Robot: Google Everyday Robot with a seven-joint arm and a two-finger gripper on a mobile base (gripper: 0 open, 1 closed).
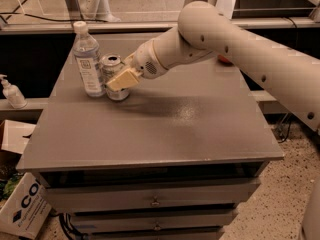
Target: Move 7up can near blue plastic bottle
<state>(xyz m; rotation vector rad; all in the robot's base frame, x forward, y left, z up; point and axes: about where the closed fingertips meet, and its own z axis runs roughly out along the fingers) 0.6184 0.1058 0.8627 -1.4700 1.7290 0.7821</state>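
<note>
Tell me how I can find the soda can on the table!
Look at the big grey table, then its far left corner, where a tall clear bottle with a white cap stands. The can is just to the right of it, with the robot's gripper against its front. It is the short, shiny silver thing with a pull-tab top.

- This looks like a robotics lab or test workspace.
- A grey metal drawer cabinet (155, 201) stands on a speckled hard floor (272, 204).
- A cardboard box (25, 209) sits on the floor at left, a white pump bottle (12, 93) on a ledge, and cables (30, 1) behind.
- The robot arm's gripper (121, 79) is over the cabinet top, at the 7up can (111, 64).
</note>
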